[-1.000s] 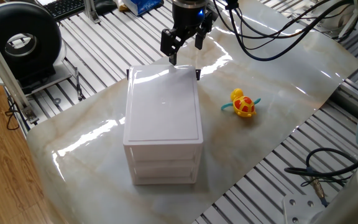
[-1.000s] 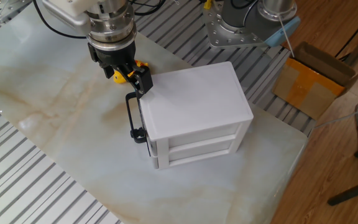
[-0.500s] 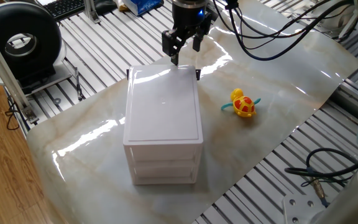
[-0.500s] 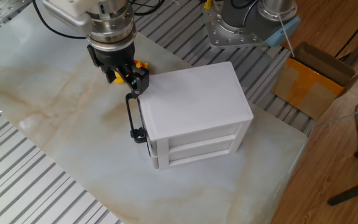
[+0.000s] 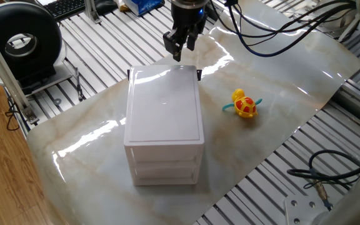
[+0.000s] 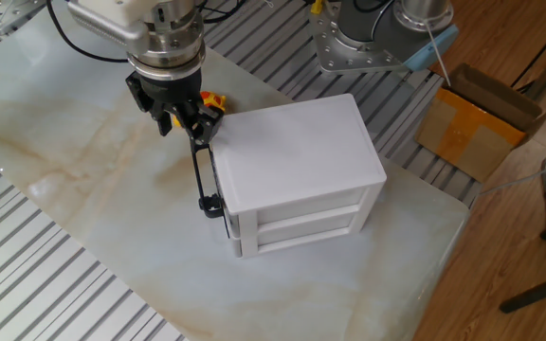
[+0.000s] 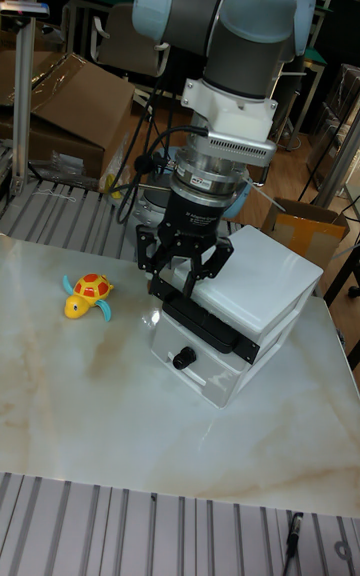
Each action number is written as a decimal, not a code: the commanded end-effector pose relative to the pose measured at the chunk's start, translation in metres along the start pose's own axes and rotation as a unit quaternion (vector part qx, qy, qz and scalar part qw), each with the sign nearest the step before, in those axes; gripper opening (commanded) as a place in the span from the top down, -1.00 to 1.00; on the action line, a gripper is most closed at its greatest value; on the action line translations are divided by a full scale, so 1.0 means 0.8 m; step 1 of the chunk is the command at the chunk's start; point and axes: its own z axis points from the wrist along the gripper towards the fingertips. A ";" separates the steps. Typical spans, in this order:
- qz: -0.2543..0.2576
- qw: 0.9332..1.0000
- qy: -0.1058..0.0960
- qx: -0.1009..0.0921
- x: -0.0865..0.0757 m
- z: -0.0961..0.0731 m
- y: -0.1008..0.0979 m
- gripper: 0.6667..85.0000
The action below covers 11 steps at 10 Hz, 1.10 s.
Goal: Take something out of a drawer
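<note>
A small white cabinet (image 5: 164, 112) stands mid-table, seen also in the other fixed view (image 6: 297, 142) and the tall view (image 7: 270, 281). Its top drawer (image 7: 210, 328) has a pale front with a long black handle (image 6: 201, 175) and looks shut or barely ajar. The drawer's inside is hidden, so the something to take out does not show. My gripper (image 5: 177, 55) hangs at the top edge of that drawer front (image 6: 188, 126) (image 7: 175, 291). Its fingers are partly open with a wide gap. Whether they pinch the front edge is unclear.
A yellow-and-red toy turtle (image 5: 244, 105) lies on the marble sheet beside the cabinet (image 7: 85, 294). A black round device (image 5: 20, 40) and a keyboard (image 5: 64, 6) sit beyond the sheet. Cables (image 5: 324, 175) trail at the right, and a cardboard box (image 6: 482, 118) stands off-table.
The fingers have narrowed from wide apart to partly open. The gripper has shifted slightly away from the cabinet. The drawer front and the toy have not visibly moved.
</note>
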 end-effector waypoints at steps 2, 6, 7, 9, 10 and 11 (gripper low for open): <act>-0.026 1.000 -0.013 0.002 -0.006 -0.003 -0.005 -0.20; -0.028 0.999 -0.021 0.002 -0.013 -0.001 -0.005 0.11; -0.029 0.999 -0.021 0.002 -0.014 -0.001 -0.006 0.45; -0.028 1.000 -0.003 0.011 -0.010 -0.003 -0.011 0.69; -0.030 0.999 0.003 0.013 -0.008 -0.004 -0.014 0.77; -0.033 0.999 0.002 0.012 -0.009 -0.003 -0.014 0.79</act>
